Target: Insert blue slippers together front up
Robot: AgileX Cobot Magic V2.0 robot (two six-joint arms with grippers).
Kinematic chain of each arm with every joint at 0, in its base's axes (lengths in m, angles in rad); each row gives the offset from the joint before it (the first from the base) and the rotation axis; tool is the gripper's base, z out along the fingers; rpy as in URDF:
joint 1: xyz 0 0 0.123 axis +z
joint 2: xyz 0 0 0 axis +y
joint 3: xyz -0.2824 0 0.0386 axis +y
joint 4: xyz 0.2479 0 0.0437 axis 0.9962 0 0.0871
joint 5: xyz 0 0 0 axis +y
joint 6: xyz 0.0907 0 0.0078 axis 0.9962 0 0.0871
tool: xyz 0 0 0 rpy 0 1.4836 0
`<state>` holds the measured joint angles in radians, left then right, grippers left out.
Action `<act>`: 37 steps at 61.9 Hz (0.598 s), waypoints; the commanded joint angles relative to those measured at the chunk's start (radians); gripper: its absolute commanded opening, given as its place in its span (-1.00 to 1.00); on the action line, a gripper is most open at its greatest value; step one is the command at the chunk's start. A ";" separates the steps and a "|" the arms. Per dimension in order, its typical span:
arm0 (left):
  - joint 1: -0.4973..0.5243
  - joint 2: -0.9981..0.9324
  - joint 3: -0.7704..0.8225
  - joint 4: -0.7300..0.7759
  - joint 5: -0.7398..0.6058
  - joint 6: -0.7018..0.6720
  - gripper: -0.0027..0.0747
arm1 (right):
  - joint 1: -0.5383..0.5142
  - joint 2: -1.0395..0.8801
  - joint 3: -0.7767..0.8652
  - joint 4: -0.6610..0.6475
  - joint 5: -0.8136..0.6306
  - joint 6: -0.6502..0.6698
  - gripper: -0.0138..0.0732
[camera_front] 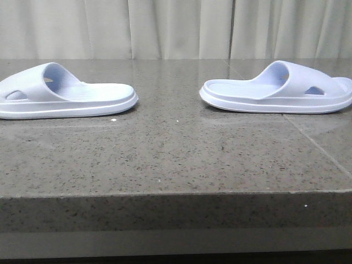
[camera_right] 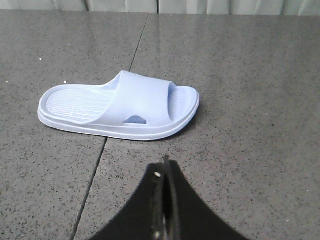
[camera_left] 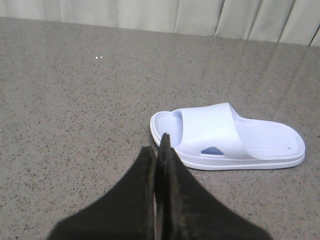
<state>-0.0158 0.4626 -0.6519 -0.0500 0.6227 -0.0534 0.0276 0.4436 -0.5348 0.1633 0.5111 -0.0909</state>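
A: Where do we start?

B: At the left hand (camera_left: 161,150), fingers pressed together, holding nothing, just short of the left slipper (camera_left: 227,136). The right hand (camera_right: 165,172) is likewise pressed together and empty, near the right slipper (camera_right: 120,105).

A: And the slippers?

B: Flat on the stone surface (camera_front: 176,165), well apart, heels facing each other. I'd spread each hand first, then grip across the strap, so each slipper lifts level.
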 commanded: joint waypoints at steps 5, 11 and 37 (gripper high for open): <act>-0.003 0.043 -0.035 -0.016 -0.070 -0.012 -0.98 | -0.006 0.037 -0.028 0.002 -0.058 -0.006 -0.95; -0.003 0.057 -0.035 -0.016 -0.072 -0.012 -0.98 | -0.006 0.037 -0.028 0.002 -0.047 -0.006 -0.95; -0.003 0.080 -0.016 -0.016 -0.065 -0.012 -0.63 | -0.006 0.037 -0.028 0.001 -0.022 -0.006 -0.30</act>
<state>-0.0158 0.5238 -0.6431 -0.0553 0.6267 -0.0534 0.0276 0.4705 -0.5348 0.1633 0.5545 -0.0909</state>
